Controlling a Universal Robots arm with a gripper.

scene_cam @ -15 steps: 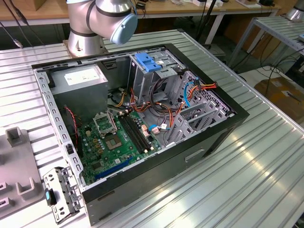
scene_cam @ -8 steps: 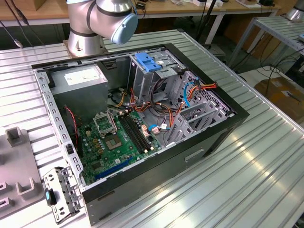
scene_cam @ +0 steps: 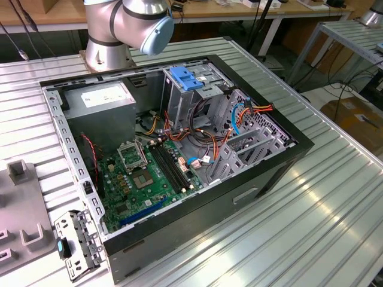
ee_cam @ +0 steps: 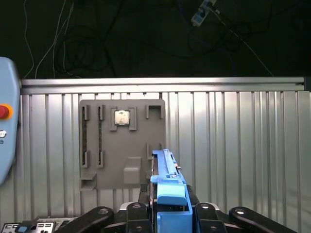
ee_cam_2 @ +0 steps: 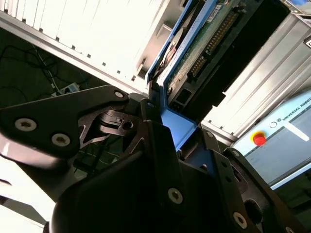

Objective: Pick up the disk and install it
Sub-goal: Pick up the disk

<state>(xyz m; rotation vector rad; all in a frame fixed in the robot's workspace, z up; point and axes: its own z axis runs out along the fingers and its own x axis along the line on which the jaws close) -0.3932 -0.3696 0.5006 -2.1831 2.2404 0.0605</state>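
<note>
Disk [ee_cam_2: 209, 39] edge-on, half-hidden in pincer [ee_cam_2: 167, 119].

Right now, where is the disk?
In both wrist views the disk sits clamped edge-on in the hand, over the ribbed metal table, by the grey fixture plate.

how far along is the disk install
Pickup looks done: the end effector is shut on the disk by its blue bracket. In hand: the disk, held over the ribbed table near the grey fixture plate. Left: the install; the disk is not in the computer case.
</note>
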